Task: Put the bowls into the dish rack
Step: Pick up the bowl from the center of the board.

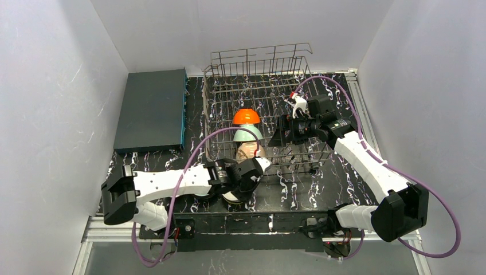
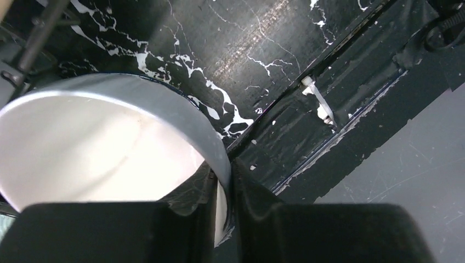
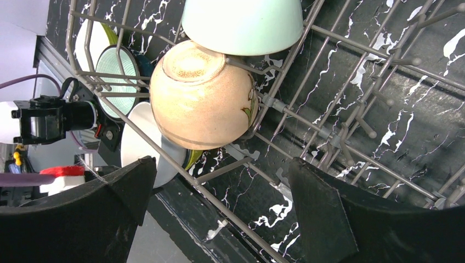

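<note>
The left end effector (image 2: 222, 189) has its fingers clamped on the rim of a white bowl (image 2: 82, 148) at the near side of the desk (image 2: 230, 49), just outside the dish rack (image 1: 259, 63). Inside the rack, an orange bowl (image 1: 246, 116), a mint bowl (image 3: 241, 22) and a peach bowl (image 3: 200, 101) stand in a row. The right end effector (image 3: 219, 170) hangs beside them, spread wide and holding nothing.

The black tabletop veined with white (image 1: 321, 189) carried a large square silver wire dish rack (image 1: 261, 60), which stood from its centre towards 12 o'clock. A flat dark grey rectangular slab (image 1: 152, 109) lay at 10 o'clock. A white round bowl (image 2: 98, 148) sat near 6 o'clock, just outside the rack.
</note>
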You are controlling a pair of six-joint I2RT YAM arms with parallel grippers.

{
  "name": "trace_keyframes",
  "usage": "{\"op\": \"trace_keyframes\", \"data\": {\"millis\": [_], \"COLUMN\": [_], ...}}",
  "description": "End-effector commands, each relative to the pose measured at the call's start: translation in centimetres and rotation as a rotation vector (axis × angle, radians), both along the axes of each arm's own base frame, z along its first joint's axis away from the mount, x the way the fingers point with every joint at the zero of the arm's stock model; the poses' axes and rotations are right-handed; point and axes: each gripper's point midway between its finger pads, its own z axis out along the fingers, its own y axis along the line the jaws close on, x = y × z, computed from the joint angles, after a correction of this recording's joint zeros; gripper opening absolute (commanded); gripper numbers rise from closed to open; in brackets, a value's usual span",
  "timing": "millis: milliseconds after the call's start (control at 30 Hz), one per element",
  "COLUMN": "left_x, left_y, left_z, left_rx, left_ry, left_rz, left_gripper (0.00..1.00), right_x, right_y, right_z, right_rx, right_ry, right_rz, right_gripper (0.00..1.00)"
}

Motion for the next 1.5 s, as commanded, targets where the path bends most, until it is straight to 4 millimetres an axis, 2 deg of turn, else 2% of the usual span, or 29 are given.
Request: {"op": "trace_keyframes", "data": {"millis": [0,67,167,467,633,767,900,1033,1300,1467], "left_x": [-0.2,-0.5,-0.9,-2.3,-1.4,0.6,2.5,3.3,3.0,2.2], "left_y": [-0.1,0.0,0.5,1.3,0.5,0.2,0.1,0.4,2.5,3.9], "left_z": [2.5,3.6,5.2,12.3,16.9,18.9,19.4,18.6,16.9,15.9], "left_rx": [-0.058,-0.093,-0.138,-0.386,-0.518,-0.538,-0.5,-0.388,-0.204,-0.127], "left_ry": [-0.026,-0.028,-0.032,-0.074,-0.181,-0.333,-0.485,-0.616,-0.755,-0.742], "left_rz": [-0.015,-0.024,-0.031,-0.091,-0.104,-0.123,-0.175,-0.351,-0.682,-0.832], "left_gripper": [0.04,0.0,0.0,0.0,0.0,0.0,0.0,0.0,0.0,0.0], "right_x": [0.5,0.5,0.5,0.4,0.5,0.5,0.2,-0.1,-0.9,-1.7], "right_y": [0.2,0.2,0.3,0.6,0.9,1.3,2.0,2.6,3.1,3.6], "right_z": [1.8,2.1,2.4,3.6,4.8,5.5,6.5,7.6,9.0,10.0], "right_rx": [0.028,0.033,0.039,0.068,0.096,0.129,0.189,0.238,0.29,0.331], "right_ry": [-0.056,-0.062,-0.066,-0.084,-0.105,-0.103,-0.091,-0.094,-0.099,-0.11], "right_rz": [0.0,0.002,0.004,0.011,0.012,0.016,0.035,0.052,0.105,0.159], "right_gripper": [0.99,0.99,0.99,0.99,0.99,0.99,0.99,0.99,0.99,0.99]}}
